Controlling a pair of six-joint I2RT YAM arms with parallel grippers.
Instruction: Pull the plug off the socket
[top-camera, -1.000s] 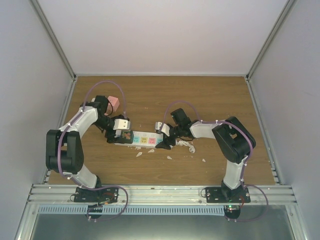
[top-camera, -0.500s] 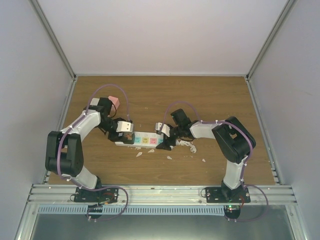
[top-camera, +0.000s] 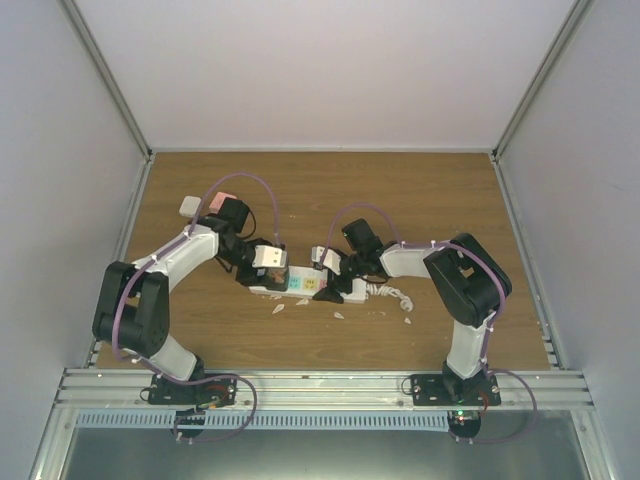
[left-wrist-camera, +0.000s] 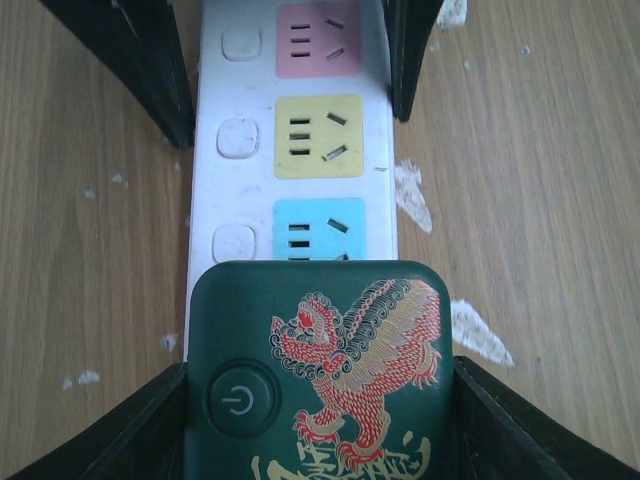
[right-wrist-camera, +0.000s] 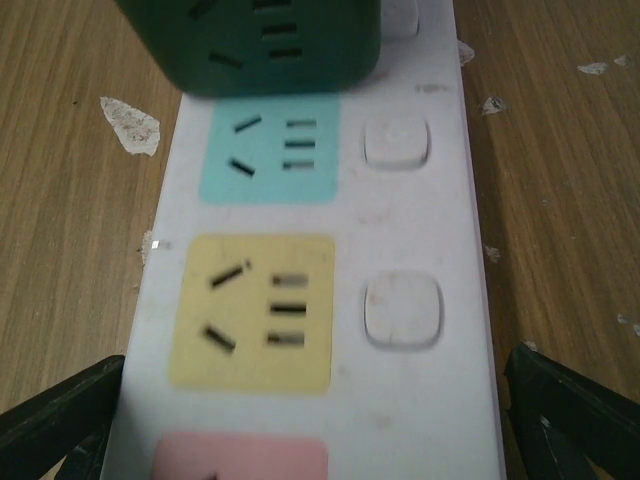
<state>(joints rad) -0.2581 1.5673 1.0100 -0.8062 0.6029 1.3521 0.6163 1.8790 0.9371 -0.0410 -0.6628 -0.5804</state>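
Socket (top-camera: 300, 285) lies centre frame on the wooden table (top-camera: 420, 200), which stretches wide toward the frame top. White walls (top-camera: 320, 70) close in left, right and back. Left gripper (top-camera: 271, 270) pinches the green plug (left-wrist-camera: 320, 380) at the strip's left end. Right gripper (right-wrist-camera: 315, 420) is spread, straddling the strip. Prongs hidden, so can't tell if the plug is seated.

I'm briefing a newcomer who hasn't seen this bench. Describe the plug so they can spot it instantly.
On the wooden table lies a long white power strip with pastel outlet squares. Beside the blue square sits the plug: a chunky dark green block. Unlike the flat pastel squares, it stands proud and carries a red-and-gold beast and a round power button.
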